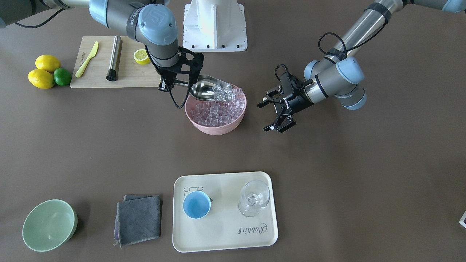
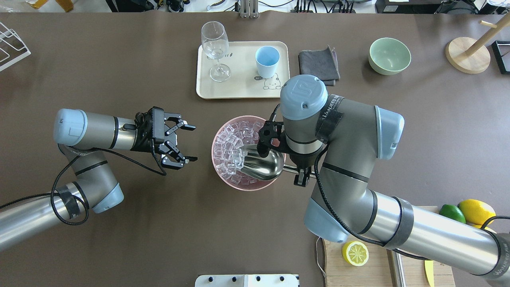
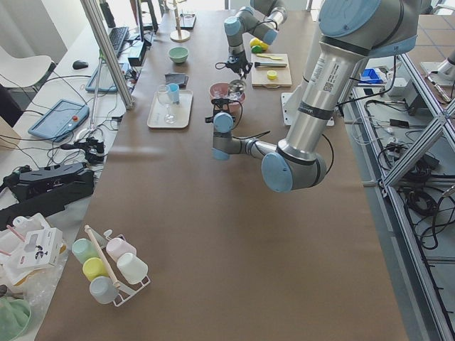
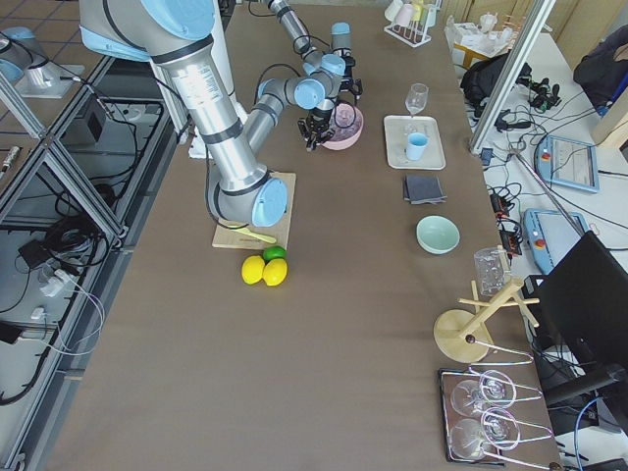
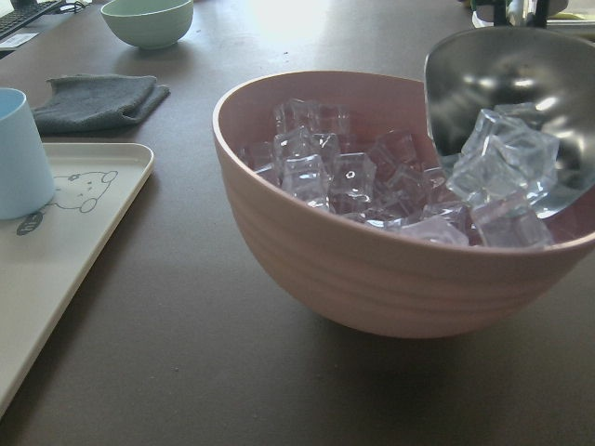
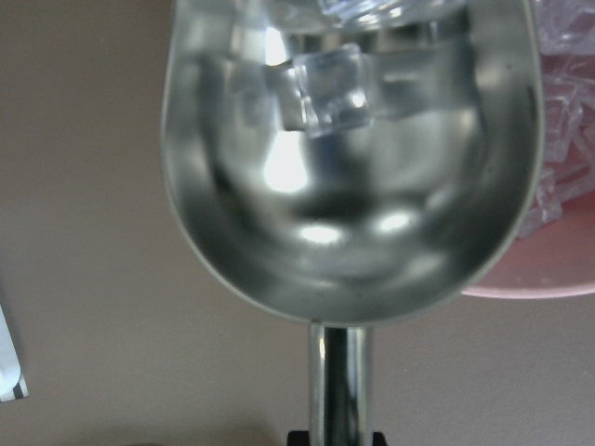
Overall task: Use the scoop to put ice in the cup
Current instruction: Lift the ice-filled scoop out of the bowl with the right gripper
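My right gripper [image 1: 168,84] is shut on the handle of the steel scoop [image 1: 205,90], whose trough rests over the near rim of the pink bowl [image 1: 198,120] with several ice cubes [image 1: 222,93] at its mouth. The bowl is full of ice [image 2: 231,137]. The right wrist view shows the scoop [image 6: 349,177] with several cubes [image 6: 325,88] inside. The light-blue cup [image 1: 196,205] stands empty on the cream tray [image 1: 225,233], also in the overhead view [image 2: 267,61]. My left gripper [image 2: 187,142] is open and empty, beside the bowl, apart from it.
A clear wine glass [image 1: 254,198] stands on the tray next to the cup. A grey cloth [image 1: 139,219] and a pale green bowl [image 1: 49,225] lie beyond. A cutting board [image 1: 134,78] with steel rod, yellow knife and lemon half, plus lemons and a lime [image 1: 62,76], sits near my right arm.
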